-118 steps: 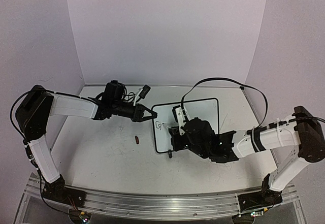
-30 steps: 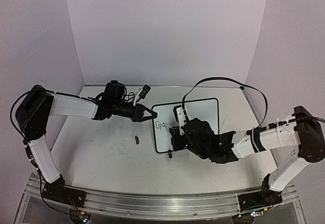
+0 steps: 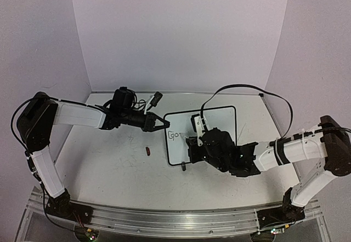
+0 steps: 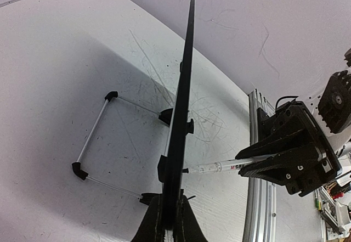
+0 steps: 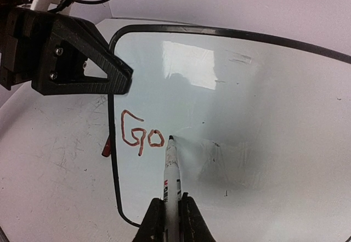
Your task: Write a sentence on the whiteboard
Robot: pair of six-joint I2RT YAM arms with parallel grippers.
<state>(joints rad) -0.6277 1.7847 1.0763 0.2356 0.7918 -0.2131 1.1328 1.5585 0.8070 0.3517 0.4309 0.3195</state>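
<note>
The whiteboard (image 3: 218, 118) stands tilted on the table, black-rimmed, and appears edge-on in the left wrist view (image 4: 184, 110). My left gripper (image 3: 164, 124) is shut on its left rim, jaws clamped on the edge (image 4: 170, 223). My right gripper (image 5: 171, 215) is shut on a white marker (image 5: 172, 170), also seen as the marker (image 4: 219, 168) from the side. Its tip touches the board just right of the reddish letters "Go" (image 5: 141, 134), the only part of the sentence (image 3: 174, 135) showing. From above, the right gripper (image 3: 193, 141) hangs over the board's lower left.
A small red marker cap (image 3: 148, 151) lies on the scuffed tabletop left of the board, seen again as the cap (image 5: 106, 146). The board's wire stand (image 4: 94, 138) reaches out behind it. An aluminium rail (image 3: 164, 217) runs along the near edge.
The writing has grown from "G" to "Go". Over the last second the right gripper shifted slightly right with the marker. The left arm has stayed still.
</note>
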